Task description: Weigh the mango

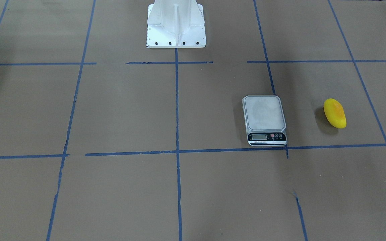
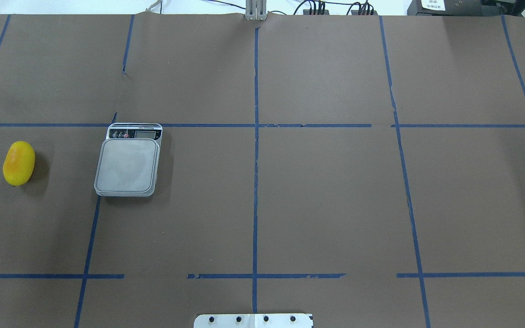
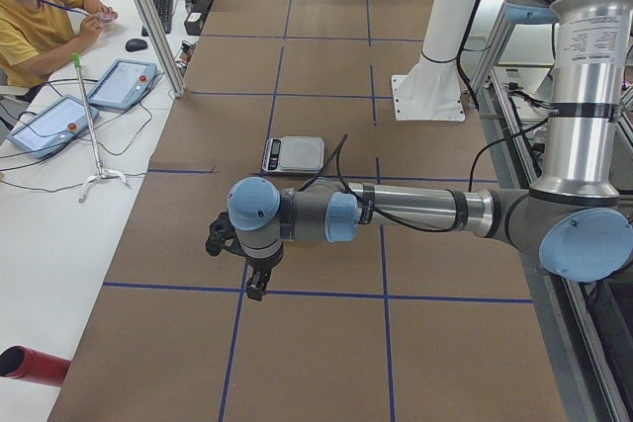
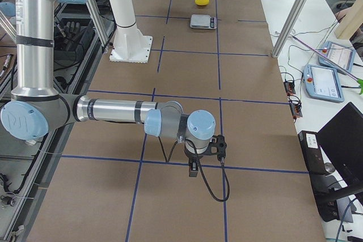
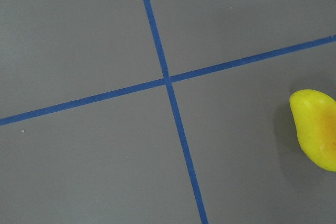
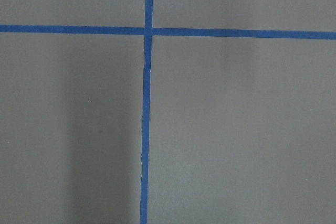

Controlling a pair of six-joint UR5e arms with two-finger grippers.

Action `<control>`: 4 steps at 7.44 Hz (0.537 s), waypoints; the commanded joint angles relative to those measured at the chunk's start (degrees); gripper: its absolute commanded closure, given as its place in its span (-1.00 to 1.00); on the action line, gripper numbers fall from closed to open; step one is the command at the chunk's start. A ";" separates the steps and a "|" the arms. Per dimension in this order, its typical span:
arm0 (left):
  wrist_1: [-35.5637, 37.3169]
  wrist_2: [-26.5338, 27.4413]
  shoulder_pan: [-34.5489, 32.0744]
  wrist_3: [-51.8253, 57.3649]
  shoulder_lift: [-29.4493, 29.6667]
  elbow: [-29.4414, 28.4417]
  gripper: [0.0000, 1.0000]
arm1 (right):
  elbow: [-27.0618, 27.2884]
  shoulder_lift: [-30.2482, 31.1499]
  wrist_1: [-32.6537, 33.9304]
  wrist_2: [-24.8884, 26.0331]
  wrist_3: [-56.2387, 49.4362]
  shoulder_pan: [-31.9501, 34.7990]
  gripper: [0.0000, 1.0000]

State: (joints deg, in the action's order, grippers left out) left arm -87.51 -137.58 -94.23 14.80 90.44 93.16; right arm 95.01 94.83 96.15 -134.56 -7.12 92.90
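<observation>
The mango (image 2: 18,163) is a glossy yellow oval with an orange blush. It lies on the brown table at the far left of the overhead view, apart from the scale (image 2: 127,165), whose platform is bare. Both also show in the front view, mango (image 1: 334,113) and scale (image 1: 264,118). The left wrist view catches the mango (image 5: 317,129) at its right edge. My left gripper (image 3: 252,286) hangs over the table and shows only in the left side view. My right gripper (image 4: 194,168) shows only in the right side view. I cannot tell whether either is open or shut.
Blue tape lines (image 2: 255,136) divide the brown table into squares. The white robot base (image 1: 176,25) stands at the robot's edge. A person (image 3: 35,12) sits at a side bench with tablets (image 3: 124,81). A red cylinder (image 3: 30,365) lies at the near left.
</observation>
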 commanded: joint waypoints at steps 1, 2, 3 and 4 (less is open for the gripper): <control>-0.29 0.30 -0.69 -0.21 0.53 0.18 -1.00 | 0.00 0.00 0.00 0.00 0.00 0.00 -1.00; -0.30 0.39 -0.61 -0.21 0.53 0.09 -1.00 | 0.00 0.00 0.00 0.00 0.00 0.00 -1.00; -0.30 0.30 -0.61 -0.38 0.53 0.53 -1.00 | 0.00 0.00 0.00 0.00 0.00 0.00 -1.00; -0.47 0.30 -0.43 0.14 0.53 0.01 -1.00 | 0.00 0.00 0.00 0.00 0.00 0.00 -1.00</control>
State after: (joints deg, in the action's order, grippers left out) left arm -87.82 -137.27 -94.80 14.59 90.94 93.40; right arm 95.01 94.83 96.15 -134.56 -7.12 92.90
